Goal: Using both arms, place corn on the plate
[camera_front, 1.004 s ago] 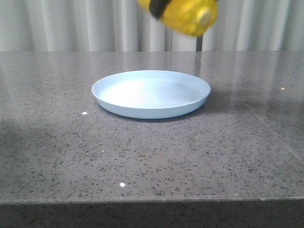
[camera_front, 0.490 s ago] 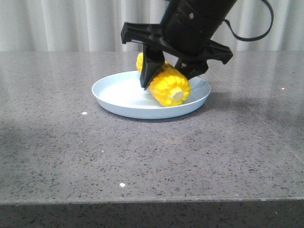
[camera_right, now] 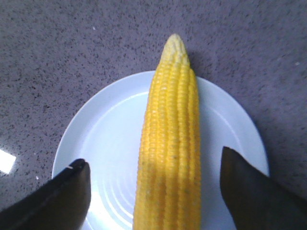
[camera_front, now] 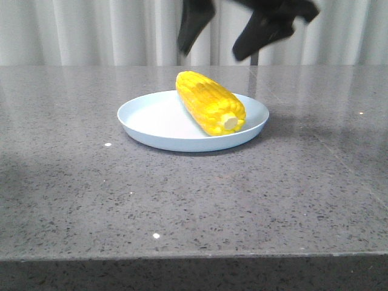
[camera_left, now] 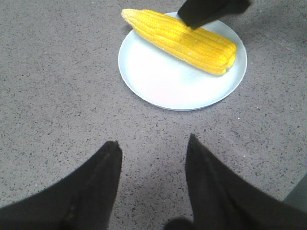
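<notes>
The yellow corn (camera_front: 209, 103) lies on its side across the pale blue plate (camera_front: 151, 118), pale stub end toward the front, pointed tip over the back rim. My right gripper (camera_front: 210, 53) is open and empty, hanging above the corn and clear of it. In the right wrist view its fingers straddle the corn (camera_right: 170, 143) and plate (camera_right: 110, 134) without touching. My left gripper (camera_left: 153, 143) is open and empty over bare table, short of the plate (camera_left: 168, 81) and corn (camera_left: 184, 40). The left gripper does not show in the front view.
The grey speckled stone table (camera_front: 194, 200) stretches around the plate. Pale curtains (camera_front: 91, 30) hang behind the back edge. The table's front edge (camera_front: 194, 254) runs close to the camera.
My right gripper brought the corn down onto the plate, opened, let it go and rose away. The corn now rests alone on the plate.
</notes>
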